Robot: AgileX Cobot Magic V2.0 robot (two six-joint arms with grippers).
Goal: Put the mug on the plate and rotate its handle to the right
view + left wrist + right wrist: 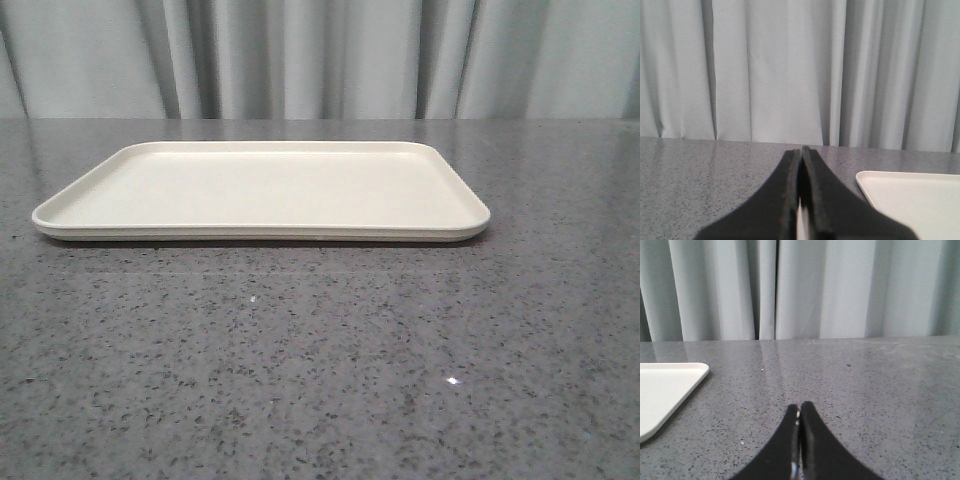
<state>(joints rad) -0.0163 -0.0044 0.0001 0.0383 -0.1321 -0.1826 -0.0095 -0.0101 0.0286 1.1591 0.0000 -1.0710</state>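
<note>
Cream plate (262, 190) flat on speckled grey table (320, 380), before pale curtain (320, 55).
Left gripper (801, 152) and right gripper (799, 407) pinched closed on nothing, low over table either side of plate; mug nowhere visible.

The plate (262, 190) is seen in plain cream. The table (320, 380) is speckled grey with dark flecks. The curtain (320, 60) is pale grey. Both the left gripper (801, 152) and the right gripper (799, 407) are black.
</note>
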